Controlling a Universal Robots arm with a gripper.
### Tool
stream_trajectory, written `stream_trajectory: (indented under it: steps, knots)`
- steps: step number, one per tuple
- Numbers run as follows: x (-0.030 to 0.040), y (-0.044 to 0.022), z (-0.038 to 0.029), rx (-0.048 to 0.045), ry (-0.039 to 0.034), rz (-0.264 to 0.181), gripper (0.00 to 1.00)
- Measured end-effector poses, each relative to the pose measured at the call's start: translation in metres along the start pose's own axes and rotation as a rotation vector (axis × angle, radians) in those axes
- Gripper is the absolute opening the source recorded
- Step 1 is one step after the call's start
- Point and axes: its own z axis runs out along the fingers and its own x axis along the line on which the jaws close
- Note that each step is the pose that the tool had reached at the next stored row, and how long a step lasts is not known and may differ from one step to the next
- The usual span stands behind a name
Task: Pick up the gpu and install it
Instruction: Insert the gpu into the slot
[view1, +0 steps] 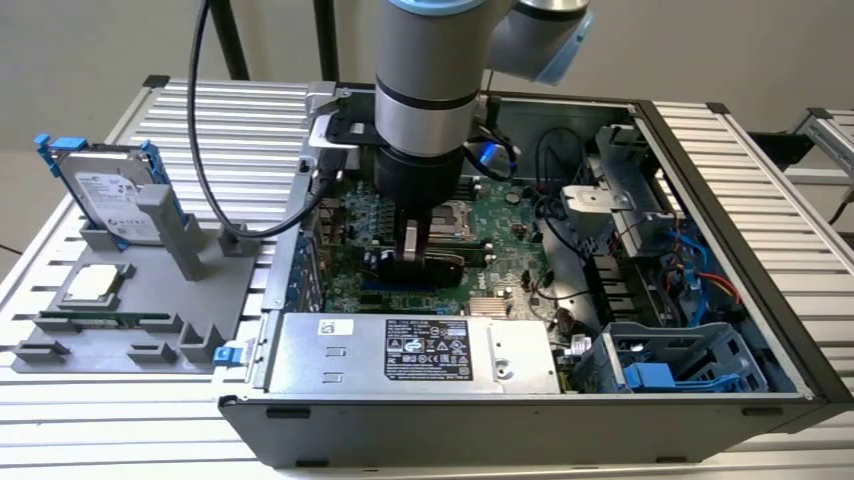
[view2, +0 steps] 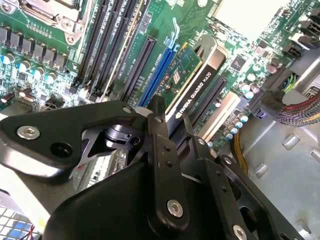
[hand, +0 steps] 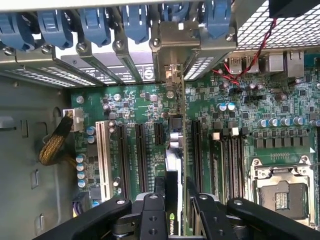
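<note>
Gripper (view2: 172, 127) jaws narrow, clamped on gpu (view2: 192, 82) top edge, card upright btwn fingers (hand: 154, 197), seated edge-on at motherboard (hand: 280, 140) expansion slots just below jaws.

Ribbed aluminium table (view1: 747, 140), with open computer case (view1: 534, 425) and grey parts holder (view1: 127, 340) directly on it.

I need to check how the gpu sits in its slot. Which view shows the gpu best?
The second wrist view: the gpu stands on edge between the gripper fingers, its cooler face and green board showing above the slots. The first wrist view shows it edge-on. The exterior view shows a dark block under the arm.
</note>
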Motion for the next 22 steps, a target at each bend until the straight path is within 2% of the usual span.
stream_trajectory:
  steps: [13, 22]
  knots:
    - [-0.0022, 0.0001, 0.0007, 0.0, 0.0004, -0.006, 0.0]
    - [-0.0043, 0.0003, 0.0035, -0.0001, 0.0007, -0.008, 0.0]
